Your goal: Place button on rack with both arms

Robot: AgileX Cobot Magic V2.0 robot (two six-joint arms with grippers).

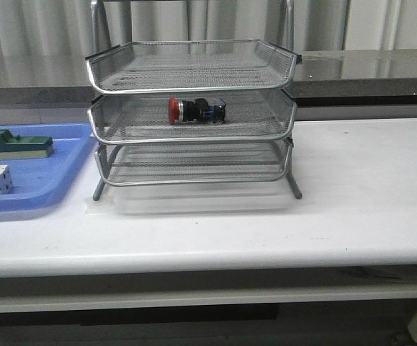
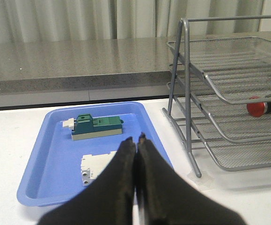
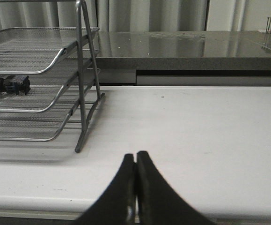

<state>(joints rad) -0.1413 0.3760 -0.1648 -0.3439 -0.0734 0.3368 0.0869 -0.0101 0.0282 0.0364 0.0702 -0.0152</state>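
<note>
- Front view: the button (image 1: 196, 110) lies on its side in the middle tier of the rack (image 1: 191, 115), which stands on the white bench (image 1: 352, 194) beside a blue tray (image 1: 32, 176).
- Left wrist view: the left gripper (image 2: 135, 138) is pressed together, empty, above the blue tray holding a green block (image 2: 97, 127) and a white block (image 2: 94, 168).
- Right wrist view: the right gripper (image 3: 135, 155) is pressed together, empty, over bare bench.

It looks like a lab or test room: a plain white counter (image 1: 352, 194) stands against a grey speckled stone ledge (image 1: 366, 68) with pale curtains (image 2: 79, 18) behind, and holds a wire-mesh rack (image 1: 194, 76) and a blue plastic tray (image 1: 42, 180) of small electrical parts.
</note>
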